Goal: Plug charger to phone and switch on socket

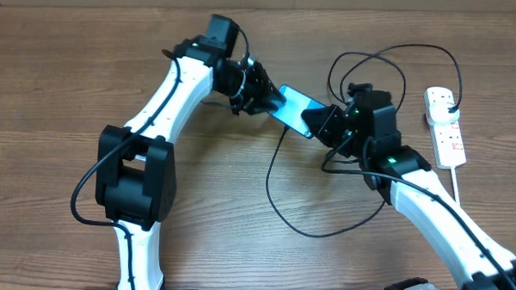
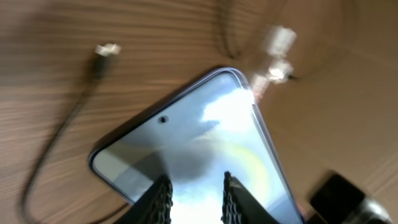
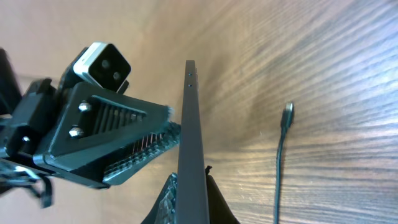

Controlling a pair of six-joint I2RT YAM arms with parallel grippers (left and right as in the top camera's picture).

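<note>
The right gripper (image 3: pixel 191 190) is clamped on the phone (image 3: pixel 189 124), which stands on edge at the centre of the right wrist view. The left gripper (image 3: pixel 173 121), narrowly parted, rests its tips against the phone's face from the left. The charger (image 3: pixel 287 114) is in the power strip at right, but its cable's tip lies loose, so plugging in is not yet done. One arm must next fetch its tip, and the socket (image 1: pixel 445 126) comes afterwards.
</note>
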